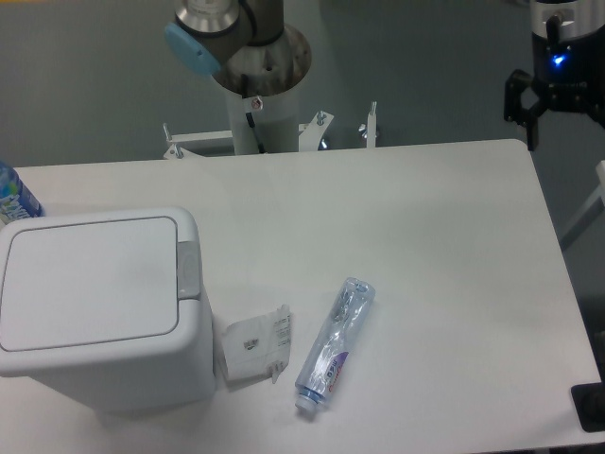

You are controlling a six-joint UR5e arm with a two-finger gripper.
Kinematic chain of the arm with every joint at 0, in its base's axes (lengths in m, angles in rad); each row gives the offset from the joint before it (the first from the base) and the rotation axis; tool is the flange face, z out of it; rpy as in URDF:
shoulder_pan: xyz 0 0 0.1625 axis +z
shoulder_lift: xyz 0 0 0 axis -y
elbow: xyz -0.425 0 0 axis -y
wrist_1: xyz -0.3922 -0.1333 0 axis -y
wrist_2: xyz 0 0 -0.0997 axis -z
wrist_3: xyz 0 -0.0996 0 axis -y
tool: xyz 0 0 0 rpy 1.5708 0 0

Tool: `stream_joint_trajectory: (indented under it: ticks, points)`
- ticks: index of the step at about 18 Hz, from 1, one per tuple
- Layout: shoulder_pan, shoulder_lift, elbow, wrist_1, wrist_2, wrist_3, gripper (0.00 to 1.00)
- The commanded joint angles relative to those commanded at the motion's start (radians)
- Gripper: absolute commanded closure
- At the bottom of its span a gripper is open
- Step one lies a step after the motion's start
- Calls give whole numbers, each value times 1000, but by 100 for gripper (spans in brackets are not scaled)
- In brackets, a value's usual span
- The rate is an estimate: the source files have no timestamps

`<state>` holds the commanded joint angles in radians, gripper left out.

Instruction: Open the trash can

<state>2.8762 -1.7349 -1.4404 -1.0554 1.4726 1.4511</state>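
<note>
The trash can (pixel 104 312) is a large white boxy bin at the front left of the table. Its flat lid (pixel 90 284) lies shut. The small grey push-button latch (pixel 187 270) sits on the lid's right edge. My gripper (pixel 567 128) is black with a blue light and hangs at the far top right, beyond the table's back right corner and far from the bin. One finger (pixel 520 104) shows spread out to the left; the other side is cut off by the frame edge. It holds nothing.
A clear plastic bottle (pixel 333 345) lies on the table right of the bin. Crumpled white packaging (pixel 255 345) lies against the bin's right side. A blue-labelled bottle (pixel 14 199) stands behind the bin. The arm's base (pixel 257 85) is at the back centre.
</note>
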Motion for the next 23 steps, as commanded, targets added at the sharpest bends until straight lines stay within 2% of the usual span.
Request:
stream_joint_trajectory:
  ticks: [9, 12, 15, 23]
  points:
    - [0, 0, -2, 0, 2, -3, 0]
    - [-2, 2, -2, 0, 2, -43, 0]
    - [-18, 2, 0, -2, 0, -142, 0]
    - [-184, -2, -2, -2, -6, -581, 0]
